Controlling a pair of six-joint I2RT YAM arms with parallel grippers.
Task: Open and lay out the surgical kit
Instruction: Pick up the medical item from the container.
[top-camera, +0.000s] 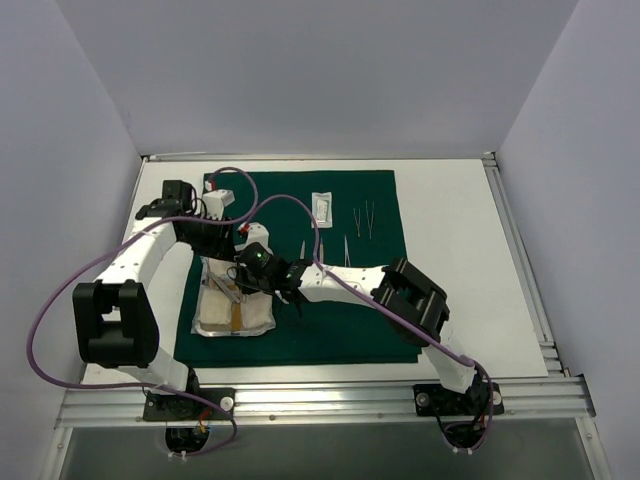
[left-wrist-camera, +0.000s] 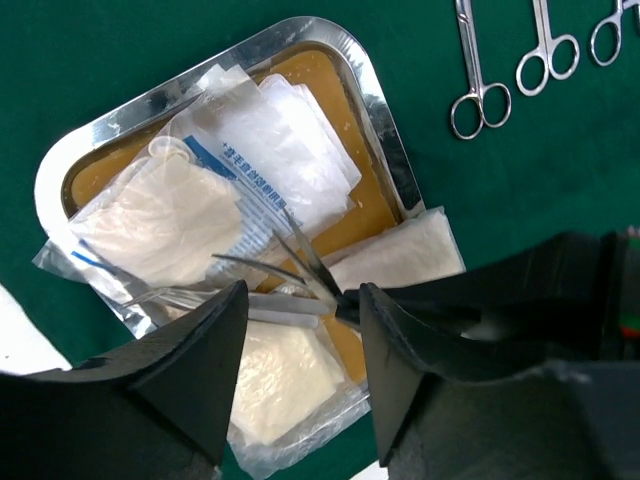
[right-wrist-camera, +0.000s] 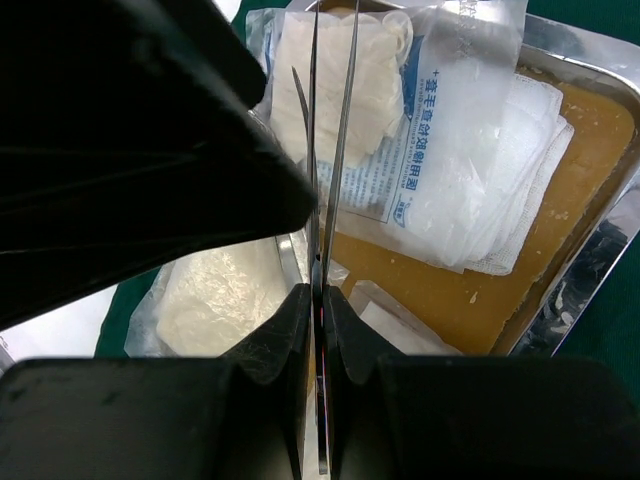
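— So, where does the kit sit?
— The dark green drape is spread flat on the white counter. In the top view the steel tray lies on it toward 7 o'clock of the cloth.
— And inside the tray?
— A tan liner covers the bottom, with gauze packets heaped over it. In the left wrist view some spill past the rim at 6 o'clock.
— The right arm?
— The right pincer is pressed together on the tweezers, pinching them near their joined end. At least 3 metal legs reach out over the packets; I cannot tell whether the tips touch.
— The left?
— The left pincer is spread above the tray and holds nothing, with the tweezers just beside its fingers.
— Anything on the cloth itself?
— 3 ring-handled instruments lie side by side at 1 o'clock from the tray, apart from it. In the top view a white packet lies toward 12 o'clock of the drape.
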